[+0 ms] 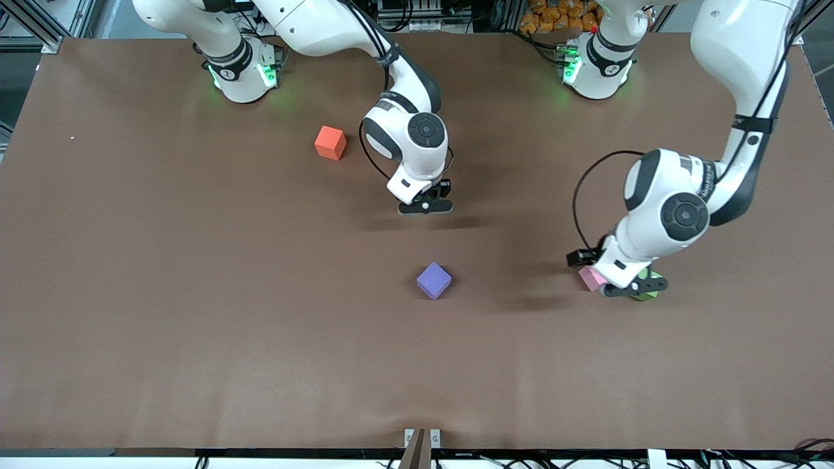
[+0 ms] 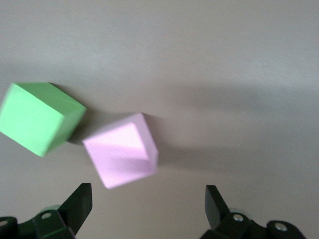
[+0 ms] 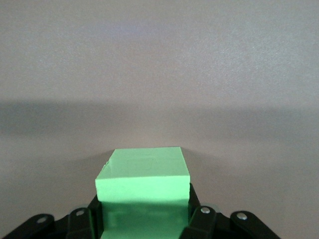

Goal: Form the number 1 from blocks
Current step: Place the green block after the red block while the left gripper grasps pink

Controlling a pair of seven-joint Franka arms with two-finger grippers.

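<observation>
Right gripper (image 3: pixel 144 219), above the tabletop (image 1: pixel 195 293) centre, has its fingers clamped on one green matte foam cube (image 3: pixel 143 191). Left gripper (image 2: pixel 148 209) hovers, fingers spread wide, over a pink foam cube (image 2: pixel 122 155); a second green cube (image 2: pixel 37 117) lies at its ten o'clock in the left wrist view.

Right arm reaches from the upper left of the front view to its centre, right gripper (image 1: pixel 425 207) clamped on a green block (image 3: pixel 143 189). Left arm bends down at the right edge, left gripper (image 1: pixel 635 286) low, jaws apart.
</observation>
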